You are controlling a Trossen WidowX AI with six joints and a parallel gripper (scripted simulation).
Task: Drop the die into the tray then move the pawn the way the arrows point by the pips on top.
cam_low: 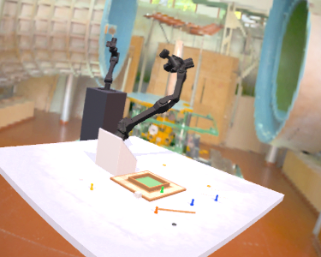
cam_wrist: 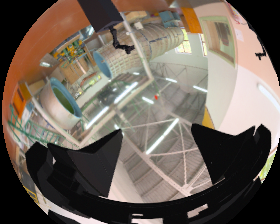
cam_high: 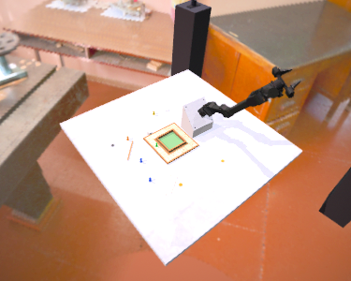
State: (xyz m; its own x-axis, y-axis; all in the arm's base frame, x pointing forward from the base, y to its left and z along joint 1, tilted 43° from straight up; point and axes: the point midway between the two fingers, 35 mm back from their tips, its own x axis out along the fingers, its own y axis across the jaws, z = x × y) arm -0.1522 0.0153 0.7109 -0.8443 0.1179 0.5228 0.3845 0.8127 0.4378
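tool (cam_low: 177, 62): wide, holding nothing; raised high, well apart from the surface (cam_high: 250, 136)
die (cam_low: 137, 194): on the surface, just beside the board (cam_low: 177, 191)
pawn (cam_low: 162, 189): green; on the board's ring

A white worktop (cam_high: 128, 201) carries scattered pins: two blue (cam_high: 140, 160) near the board, one orange (cam_high: 127, 138) beside a thin orange stick (cam_high: 129, 150), one yellow (cam_high: 153, 113) farther back. A grey wedge block (cam_high: 195, 117) stands behind. A dark pillar (cam_high: 190, 37) rises at the far edge.
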